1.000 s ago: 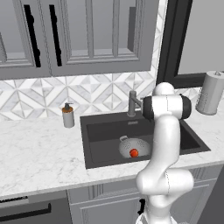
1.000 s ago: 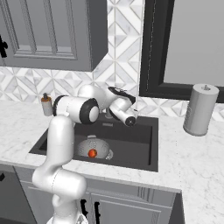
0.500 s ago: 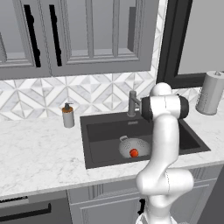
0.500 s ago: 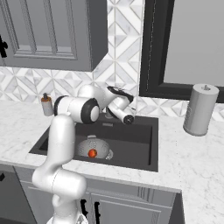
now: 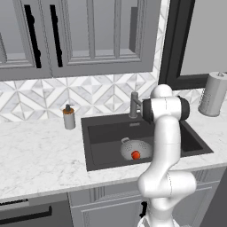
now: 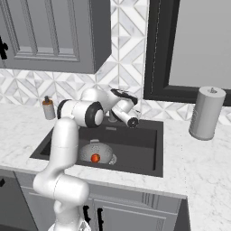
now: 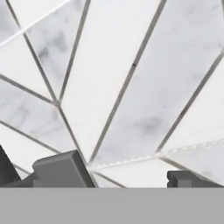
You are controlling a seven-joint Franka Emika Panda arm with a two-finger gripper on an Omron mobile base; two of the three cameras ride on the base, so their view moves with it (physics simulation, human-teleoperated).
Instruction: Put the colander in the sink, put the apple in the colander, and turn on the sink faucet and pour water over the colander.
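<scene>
Grey cabinets (image 5: 88,35) above a marble counter (image 5: 40,159) (geometric tiled backsplash (image 6: 67,83)).

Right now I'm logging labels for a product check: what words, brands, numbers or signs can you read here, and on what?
None: no readable text on anything.
Soap dispenser: plain, no label.
Paper towel roll: plain.
Faucet, sink, colander, apple: no markings.
Cabinets and wall tiles: pattern only, no writing.

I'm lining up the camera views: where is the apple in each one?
Left base view: apple just right of centre, lower half, in the colander.
Right base view: apple left of centre, lower half.
Hand view: backsplash tiles, no apple.
Shared landmark: the sink.
</scene>
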